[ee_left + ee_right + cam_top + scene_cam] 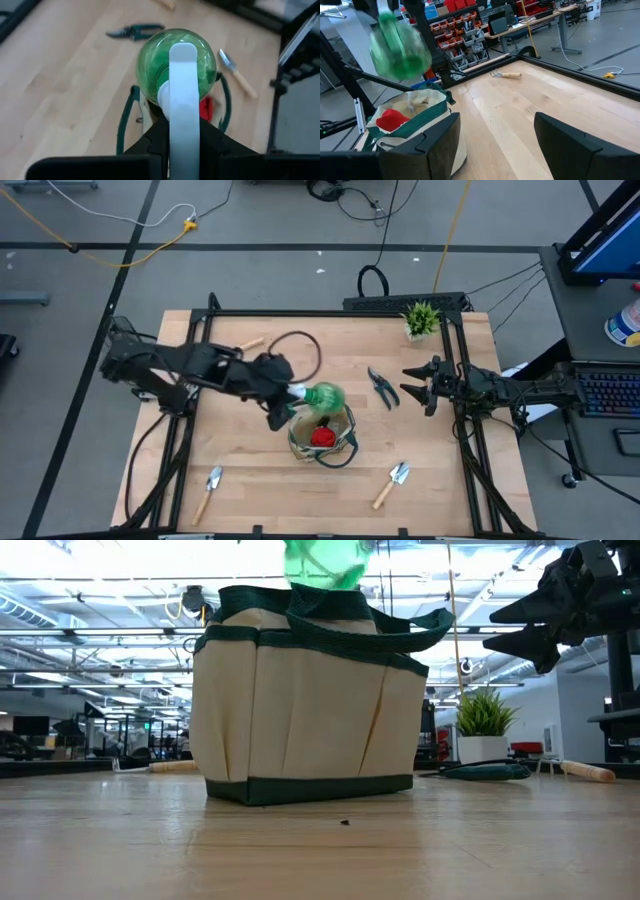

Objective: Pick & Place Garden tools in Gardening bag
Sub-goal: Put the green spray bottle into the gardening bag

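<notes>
From above, the left claw (pixel 283 402) is clamped on a round translucent green bottle with a white neck (pixel 322 397), held over the small round beige fabric bag with dark green trim (pixel 340 442) near the tabletop's (pixel 250 470) middle; a red item (pixel 322 435) lies inside. The right claw (pixel 412 385) hovers spread wide near the right edge, beside dark pruning shears (pixel 382 387). Two wooden-handled metal trowels (pixel 212 488) (pixel 392 481) lie by the front edge. At tabletop level, the bottle hangs just above the bag's rim. The left wrist view shows the fingers (pixel 150 142) pinching the white neck.

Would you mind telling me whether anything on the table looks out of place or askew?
Nothing stands out: the gardening bag stands upright, and the pruning shears and two trowels lie flat on the wood.
</notes>
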Robot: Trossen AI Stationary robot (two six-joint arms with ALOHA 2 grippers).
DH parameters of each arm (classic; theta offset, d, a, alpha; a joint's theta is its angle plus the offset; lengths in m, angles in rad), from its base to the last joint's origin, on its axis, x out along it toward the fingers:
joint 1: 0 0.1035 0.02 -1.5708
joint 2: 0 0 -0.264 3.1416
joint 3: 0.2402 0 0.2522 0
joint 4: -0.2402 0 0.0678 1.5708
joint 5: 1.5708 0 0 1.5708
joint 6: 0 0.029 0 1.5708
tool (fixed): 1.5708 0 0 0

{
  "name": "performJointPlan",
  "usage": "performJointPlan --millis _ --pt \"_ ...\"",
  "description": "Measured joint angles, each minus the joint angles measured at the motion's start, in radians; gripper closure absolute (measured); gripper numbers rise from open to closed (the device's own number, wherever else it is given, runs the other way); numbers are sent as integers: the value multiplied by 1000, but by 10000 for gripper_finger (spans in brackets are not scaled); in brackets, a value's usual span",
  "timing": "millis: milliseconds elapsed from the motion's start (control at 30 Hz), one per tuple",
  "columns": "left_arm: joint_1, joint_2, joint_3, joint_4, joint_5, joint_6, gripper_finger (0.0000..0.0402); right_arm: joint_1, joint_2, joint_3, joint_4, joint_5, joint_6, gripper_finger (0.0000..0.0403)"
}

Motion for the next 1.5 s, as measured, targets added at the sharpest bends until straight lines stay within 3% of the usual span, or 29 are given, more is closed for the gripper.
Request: performJointPlan --millis 400,733,1500 --pt "27 107 0 -5 125 53 346 0 0 0 -7 0 0 154" --pt "29 153 0 -67 151 56 346 0 0 0 -8 0 0 154" --pt "77 190 0 -4 168 170 346 0 1 0 -8 0 0 154"
